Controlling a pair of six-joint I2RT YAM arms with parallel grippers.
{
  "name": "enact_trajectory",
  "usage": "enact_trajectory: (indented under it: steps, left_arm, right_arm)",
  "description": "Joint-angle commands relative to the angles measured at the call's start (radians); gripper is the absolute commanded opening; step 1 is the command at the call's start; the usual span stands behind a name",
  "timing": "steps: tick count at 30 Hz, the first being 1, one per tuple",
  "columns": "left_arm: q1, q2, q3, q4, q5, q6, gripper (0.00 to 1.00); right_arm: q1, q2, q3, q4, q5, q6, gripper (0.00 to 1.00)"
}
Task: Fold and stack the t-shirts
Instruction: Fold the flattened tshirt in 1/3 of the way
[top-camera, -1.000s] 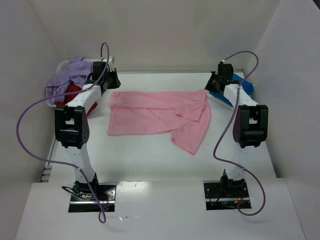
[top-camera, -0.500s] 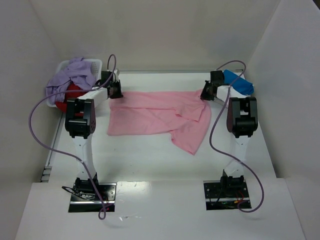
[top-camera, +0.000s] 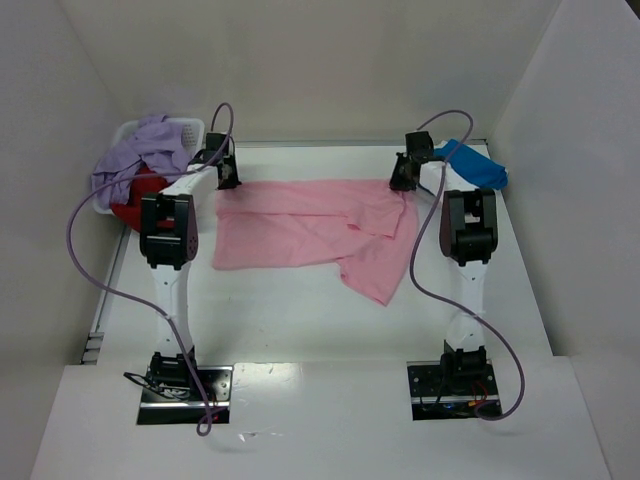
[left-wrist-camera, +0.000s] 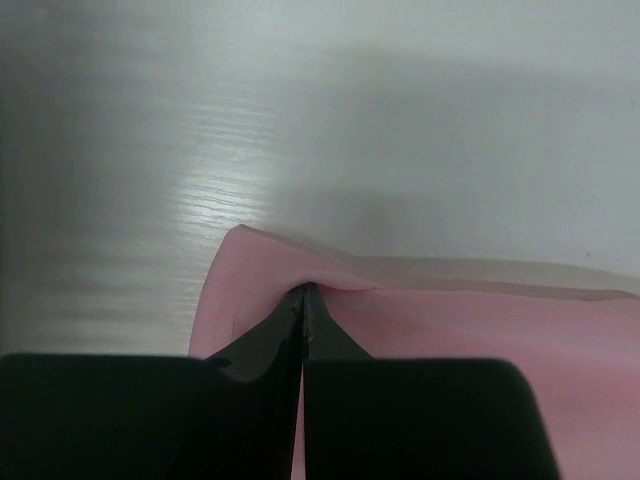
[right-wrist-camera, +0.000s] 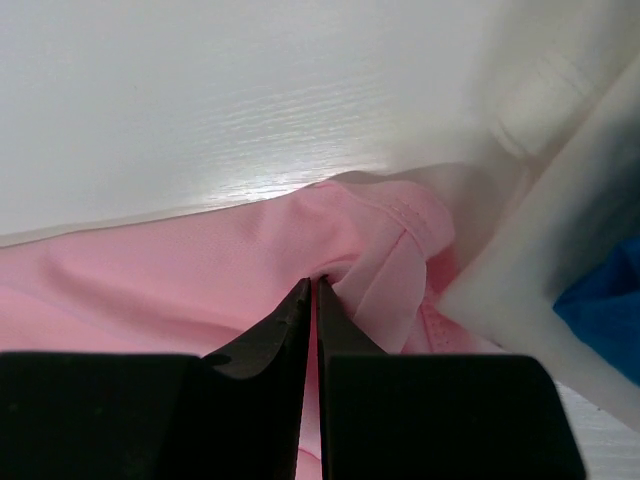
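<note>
A light pink t-shirt (top-camera: 310, 228) lies spread across the middle of the table, with a flap hanging toward the front right. My left gripper (top-camera: 228, 180) is shut on its far left corner (left-wrist-camera: 300, 290), the cloth puckered at the black fingertips. At the far right corner my right gripper (top-camera: 402, 180) is shut on a pinch of the pink cloth (right-wrist-camera: 370, 250). A bright blue t-shirt (top-camera: 472, 165) lies at the back right, just beyond the right gripper. The lavender t-shirt (top-camera: 140, 155) and the red t-shirt (top-camera: 138, 195) sit in a heap at the back left.
A white perforated basket (top-camera: 185, 128) holds the lavender and red heap at the back left corner. White walls close in the table on three sides. Purple cables loop from both arms.
Both arms have come down onto the pink shirt's far corners. The left gripper has closed on the left corner. The shirt's top edge has been drawn a little tighter.
</note>
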Motion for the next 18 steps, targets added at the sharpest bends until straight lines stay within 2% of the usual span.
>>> enact_trajectory:
  steps: [1,7,10,11,14,16,17,18]
  left_arm:
    - [0.018,0.047,0.064,-0.028,-0.048,0.025,0.03]
    - [0.018,0.136,0.240,-0.103,-0.025,0.068,0.03]
    - [0.018,0.149,0.271,-0.121,0.002,0.068,0.05]
    - [0.018,0.134,0.271,-0.121,0.013,0.078,0.08]
    - [0.018,0.054,0.198,-0.094,0.022,0.079,0.13]
    - [0.018,-0.046,0.090,-0.030,0.022,0.079,0.18]
    - [0.018,-0.081,0.058,-0.020,0.022,0.079,0.21]
    - [0.018,-0.148,0.032,-0.020,0.031,0.079,0.28]
  right_arm:
    - [0.017,0.028,0.085,-0.037,0.022,-0.026,0.10]
    - [0.017,0.086,0.184,-0.077,0.042,-0.026,0.10]
    - [0.017,0.102,0.238,-0.115,0.052,-0.037,0.10]
    - [0.017,0.102,0.238,-0.116,0.052,-0.048,0.10]
    - [0.017,0.038,0.210,-0.094,0.052,-0.057,0.12]
    - [0.017,-0.025,0.190,-0.083,0.041,-0.066,0.15]
    - [0.017,-0.047,0.190,-0.083,0.032,-0.066,0.18]
    - [0.017,-0.070,0.190,-0.083,0.032,-0.066,0.24]
